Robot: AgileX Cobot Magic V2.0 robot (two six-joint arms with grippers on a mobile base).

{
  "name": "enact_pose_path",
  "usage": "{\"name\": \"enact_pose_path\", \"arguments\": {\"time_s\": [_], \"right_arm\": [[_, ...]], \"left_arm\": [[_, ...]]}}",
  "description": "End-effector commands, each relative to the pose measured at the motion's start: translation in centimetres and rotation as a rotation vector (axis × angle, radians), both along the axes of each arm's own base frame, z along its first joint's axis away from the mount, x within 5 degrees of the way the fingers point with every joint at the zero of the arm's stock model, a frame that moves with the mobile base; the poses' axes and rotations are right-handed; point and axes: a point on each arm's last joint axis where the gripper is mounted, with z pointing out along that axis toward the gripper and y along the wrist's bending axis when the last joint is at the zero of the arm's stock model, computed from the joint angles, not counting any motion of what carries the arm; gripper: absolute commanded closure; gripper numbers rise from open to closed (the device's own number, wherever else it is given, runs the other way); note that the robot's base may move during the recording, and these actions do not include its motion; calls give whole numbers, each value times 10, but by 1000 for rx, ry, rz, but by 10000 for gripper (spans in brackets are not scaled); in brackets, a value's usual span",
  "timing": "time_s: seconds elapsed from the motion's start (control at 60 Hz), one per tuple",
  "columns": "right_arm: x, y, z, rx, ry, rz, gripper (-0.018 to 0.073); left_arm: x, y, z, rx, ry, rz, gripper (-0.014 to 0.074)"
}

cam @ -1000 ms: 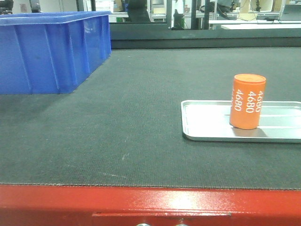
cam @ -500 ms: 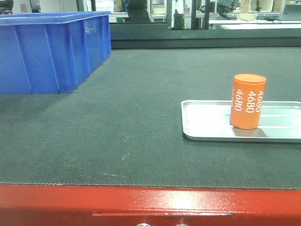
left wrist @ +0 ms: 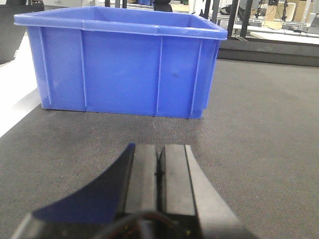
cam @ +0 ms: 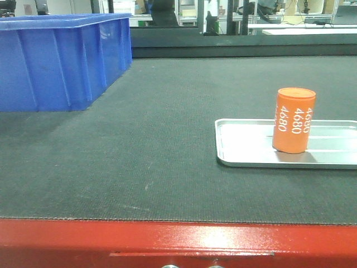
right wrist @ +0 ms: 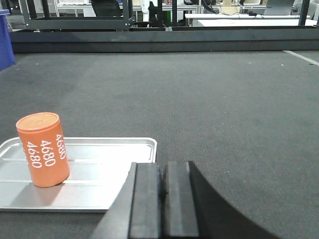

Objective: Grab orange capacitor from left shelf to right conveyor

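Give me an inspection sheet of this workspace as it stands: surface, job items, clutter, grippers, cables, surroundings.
Surface: dark grey woven conveyor belt with a red metal front edge; small pale specks near the front.
Job's things: small orange cylinder printed "4680" stands upright in the shallow silver tray, which lies on the belt. Shelf: nothing seen.
Clutter: large blue plastic bin on the belt's far left; contents not visible.
Grippers: left gripper shut, empty, facing the bin; right gripper shut, empty, at the tray's near corner.
Cables: nothing seen on the belt.
Surroundings: black frames and white benches behind the belt.
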Motion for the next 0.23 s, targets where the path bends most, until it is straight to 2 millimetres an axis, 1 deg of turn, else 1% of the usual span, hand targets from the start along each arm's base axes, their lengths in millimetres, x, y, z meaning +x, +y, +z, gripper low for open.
{"name": "enact_pose_path", "arguments": {"time_s": [0.0, 0.217], "right_arm": [[-2, 0, 9, -12, -107, -7, 501], [-2, 0, 9, -12, -107, -7, 501]], "left_arm": [[-2, 0, 10, -8, -102, 0, 701], [-2, 0, 10, -8, -102, 0, 701]]}}
